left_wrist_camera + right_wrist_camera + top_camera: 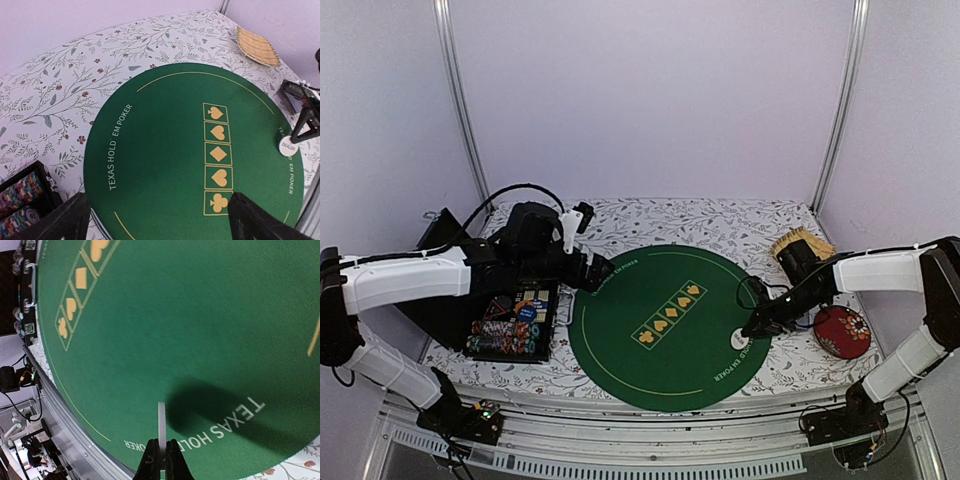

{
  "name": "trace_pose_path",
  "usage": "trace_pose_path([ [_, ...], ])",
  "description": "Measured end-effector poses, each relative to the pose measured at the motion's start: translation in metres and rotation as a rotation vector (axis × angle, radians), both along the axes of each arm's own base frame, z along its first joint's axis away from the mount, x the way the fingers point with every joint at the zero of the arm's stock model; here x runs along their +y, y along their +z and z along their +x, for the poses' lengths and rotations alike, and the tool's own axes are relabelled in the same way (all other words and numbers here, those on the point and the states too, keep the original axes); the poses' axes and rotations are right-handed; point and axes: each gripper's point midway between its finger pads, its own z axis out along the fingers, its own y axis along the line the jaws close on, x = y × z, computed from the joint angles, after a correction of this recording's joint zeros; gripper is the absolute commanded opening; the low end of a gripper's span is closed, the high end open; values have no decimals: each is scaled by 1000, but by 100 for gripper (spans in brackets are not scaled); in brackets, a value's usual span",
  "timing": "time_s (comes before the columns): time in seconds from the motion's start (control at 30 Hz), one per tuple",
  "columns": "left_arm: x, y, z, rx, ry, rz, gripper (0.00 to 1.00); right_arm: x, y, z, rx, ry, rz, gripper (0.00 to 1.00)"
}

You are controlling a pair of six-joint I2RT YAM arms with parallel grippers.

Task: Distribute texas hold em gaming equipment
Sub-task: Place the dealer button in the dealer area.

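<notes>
Across the table's middle, found the green felt mat (pixel 620 345) with most of its surface open, and flowered cloth (pixel 720 218) open beyond its far edge. At its left edge, noted the left gripper (pixel 602 270) hovering with fingers spread wide, just beside the black case (pixel 549 325) of striped poker chips (pixel 500 330). At the right rim, near the red dish (pixel 842 332), saw the right gripper (pixel 752 328) pinching the white dealer disc (pixel 288 146) by its edge.
</notes>
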Motion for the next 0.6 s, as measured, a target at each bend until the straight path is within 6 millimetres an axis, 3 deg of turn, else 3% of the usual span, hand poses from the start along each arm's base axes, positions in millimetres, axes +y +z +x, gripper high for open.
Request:
trace_pose_path([
  [0.13, 11, -5, 4, 30, 42, 11, 98, -11, -10, -11, 59, -21, -34, 3],
  [0.2, 18, -10, 5, 52, 69, 19, 98, -11, -10, -10, 66, -23, -43, 26],
  [0.27, 26, -14, 7, 82, 104, 20, 98, -15, -13, -8, 78, -34, -72, 42],
  [0.4, 49, -24, 7, 160, 192, 22, 98, -32, -19, 0, 85, -66, -208, 62],
  [0.5, 78, -33, 4, 235, 303, 39, 98, -37, -5, 18, 36, -93, -264, 69],
  [0.6, 109, -41, -4, 306, 422, 63, 98, -32, 22, 43, -64, -103, -263, 69],
])
